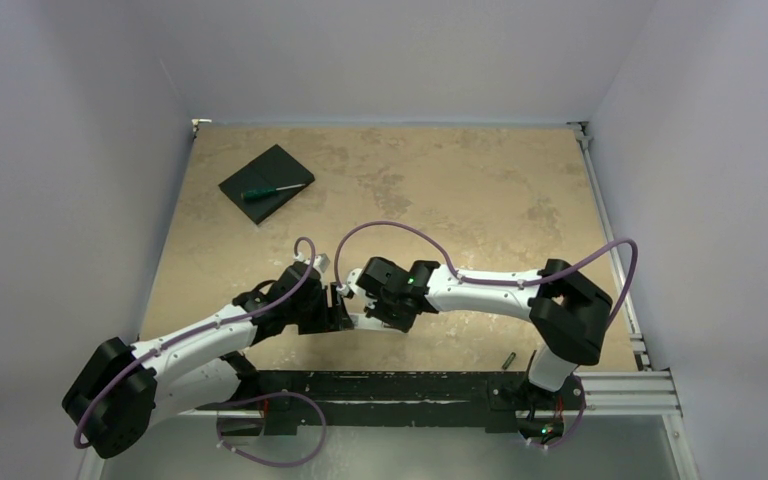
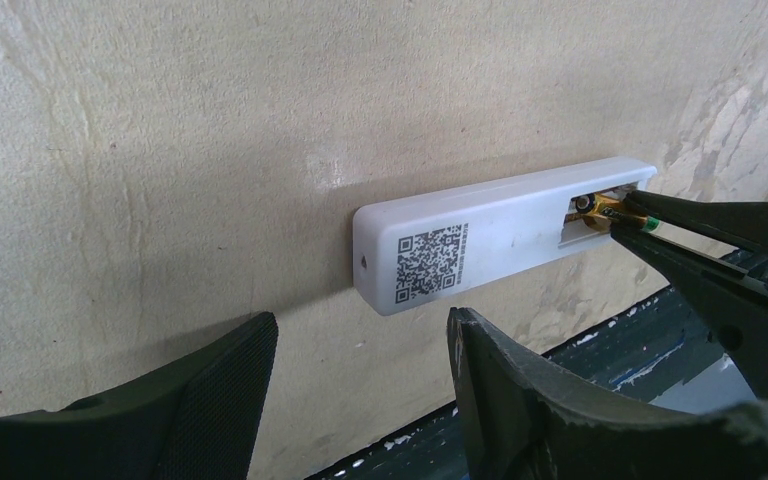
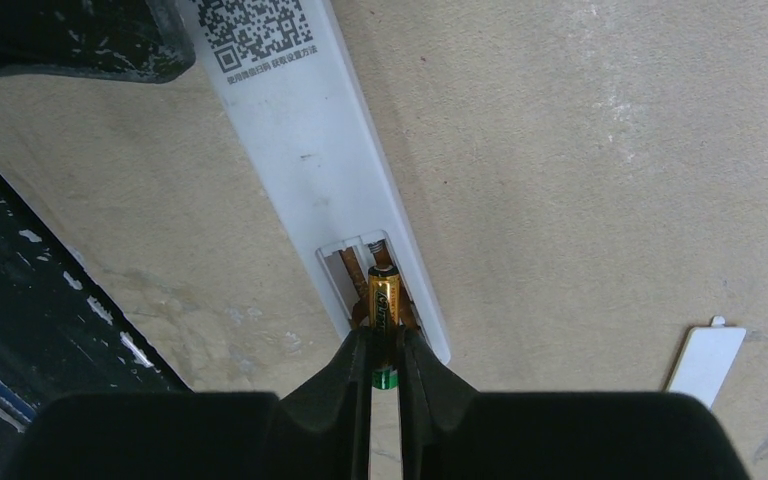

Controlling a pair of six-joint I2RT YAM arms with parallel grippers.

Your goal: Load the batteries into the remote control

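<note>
The remote control (image 2: pixel 490 232) lies back up on the table, its QR label showing and its battery compartment (image 3: pixel 372 272) open at one end. It also shows in the right wrist view (image 3: pixel 295 120) and, mostly hidden, in the top view (image 1: pixel 363 321). My right gripper (image 3: pixel 385 345) is shut on a gold and green battery (image 3: pixel 383 298), holding it in the compartment; this also shows in the left wrist view (image 2: pixel 615 215). My left gripper (image 2: pixel 360 375) is open just short of the remote's other end, not touching it. A second battery (image 1: pixel 509 358) lies near the front right edge.
A white battery cover (image 3: pixel 705 362) lies on the table right of the remote. A black pad (image 1: pixel 260 172) with a green-handled screwdriver (image 1: pixel 275 190) sits at the back left. The dark front rail (image 1: pixel 410 385) runs close to the remote.
</note>
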